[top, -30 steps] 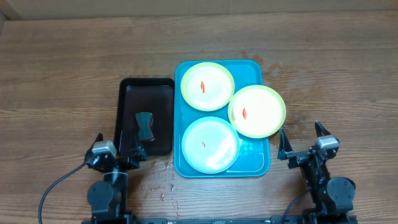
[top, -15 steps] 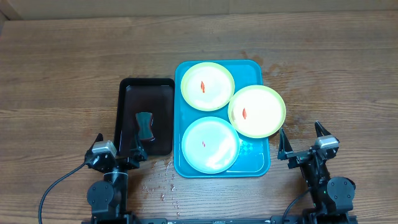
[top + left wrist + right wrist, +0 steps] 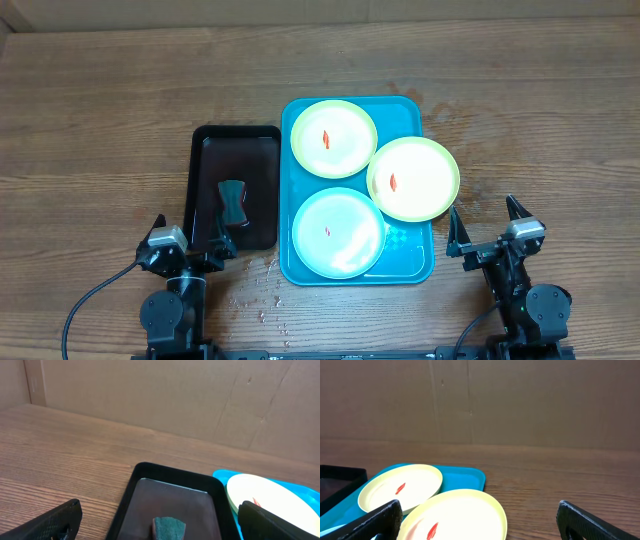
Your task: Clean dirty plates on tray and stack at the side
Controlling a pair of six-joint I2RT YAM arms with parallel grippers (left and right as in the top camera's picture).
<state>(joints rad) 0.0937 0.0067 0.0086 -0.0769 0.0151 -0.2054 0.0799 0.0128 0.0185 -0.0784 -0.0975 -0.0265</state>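
Note:
Three plates sit on the turquoise tray (image 3: 410,262). A yellow-green plate (image 3: 334,139) is at the back, a second yellow-green plate (image 3: 414,179) overhangs the tray's right rim, and a mint-white plate (image 3: 338,232) is at the front. Each has a red smear. My left gripper (image 3: 189,234) is open and empty at the front left, just short of the black tray. My right gripper (image 3: 487,227) is open and empty at the front right of the turquoise tray. The right wrist view shows the two yellow-green plates (image 3: 455,517) (image 3: 400,487).
A black tray (image 3: 235,185) left of the turquoise tray holds a green-topped sponge (image 3: 233,202), also in the left wrist view (image 3: 169,527). Water drops lie on the wood (image 3: 265,292) near the front. A cardboard wall (image 3: 480,400) stands behind the table.

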